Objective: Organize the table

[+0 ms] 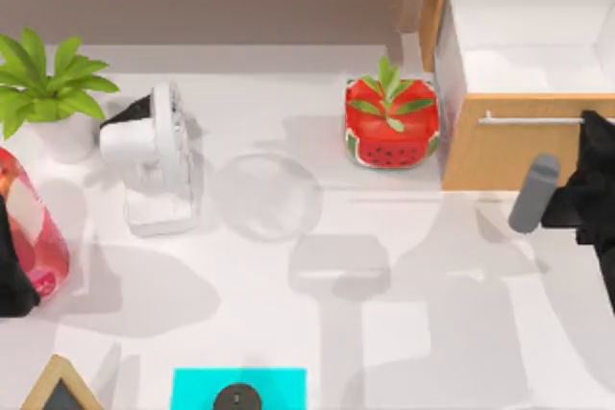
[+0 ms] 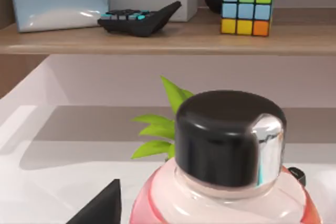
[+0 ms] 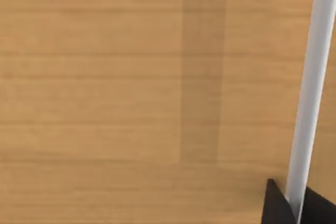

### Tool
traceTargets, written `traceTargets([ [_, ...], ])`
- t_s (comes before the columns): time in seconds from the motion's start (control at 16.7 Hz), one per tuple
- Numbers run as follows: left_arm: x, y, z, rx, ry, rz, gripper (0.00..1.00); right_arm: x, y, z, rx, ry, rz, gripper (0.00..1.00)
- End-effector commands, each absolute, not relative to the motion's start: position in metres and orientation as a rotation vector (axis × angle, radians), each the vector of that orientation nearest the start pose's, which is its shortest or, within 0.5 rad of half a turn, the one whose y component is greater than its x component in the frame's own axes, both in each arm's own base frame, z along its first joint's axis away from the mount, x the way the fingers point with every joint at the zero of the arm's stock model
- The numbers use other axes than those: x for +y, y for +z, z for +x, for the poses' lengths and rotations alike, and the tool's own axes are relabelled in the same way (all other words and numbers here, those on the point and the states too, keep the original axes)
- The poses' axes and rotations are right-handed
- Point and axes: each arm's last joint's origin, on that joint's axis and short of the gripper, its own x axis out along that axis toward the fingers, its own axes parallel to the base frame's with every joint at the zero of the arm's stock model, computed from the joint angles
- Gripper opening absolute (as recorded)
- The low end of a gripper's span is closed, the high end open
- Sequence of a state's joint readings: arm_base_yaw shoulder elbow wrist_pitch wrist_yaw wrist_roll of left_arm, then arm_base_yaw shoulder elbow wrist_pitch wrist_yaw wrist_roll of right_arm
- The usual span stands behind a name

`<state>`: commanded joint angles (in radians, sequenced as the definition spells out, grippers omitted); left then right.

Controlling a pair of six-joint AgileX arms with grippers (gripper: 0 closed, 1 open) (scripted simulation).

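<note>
Our white surface (image 1: 288, 333) spreads below the open tan drawer cabinet (image 1: 519, 151), which we take as our landmark at the top view's right. Just left of the cabinet stands a watermelon-patterned planter (image 1: 391, 122); further left lie a white desk fan (image 1: 154, 156) and a potted green plant (image 1: 43, 93), with a cyan pad (image 1: 238, 389) near the front edge. Our right end effector (image 1: 588, 122) reaches up to the drawer's silver handle (image 1: 533, 119); the right wrist view shows the handle bar (image 3: 310, 93) passing between the dark fingertips (image 3: 274, 205) against the wood front, so we grip the handle. Far left of the cabinet, our left end effector (image 1: 12, 280) is beside a red-tinted bottle (image 1: 29, 228); we cannot tell its finger state. The left wrist view looks over the bottle's black cap (image 2: 231, 135) to a shelf (image 2: 168, 38) holding a tissue box (image 2: 60, 4), calculator (image 2: 139, 18) and colour cube (image 2: 247, 8).
</note>
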<state>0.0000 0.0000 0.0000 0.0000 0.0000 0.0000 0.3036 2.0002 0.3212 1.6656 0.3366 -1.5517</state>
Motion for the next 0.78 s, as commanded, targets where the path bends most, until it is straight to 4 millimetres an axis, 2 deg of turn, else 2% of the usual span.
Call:
traceTargets([
  [0.6,-0.001,0.160,0.106,0.000,0.000,0.000,1.00,0.072,0.089,0.309,0.007,-0.007,-1.567,0.00],
  [0.78,-0.001,0.160,0.106,0.000,0.000,0.000,1.00,0.071,0.088,0.315,0.012,-0.002,-1.570,0.00],
])
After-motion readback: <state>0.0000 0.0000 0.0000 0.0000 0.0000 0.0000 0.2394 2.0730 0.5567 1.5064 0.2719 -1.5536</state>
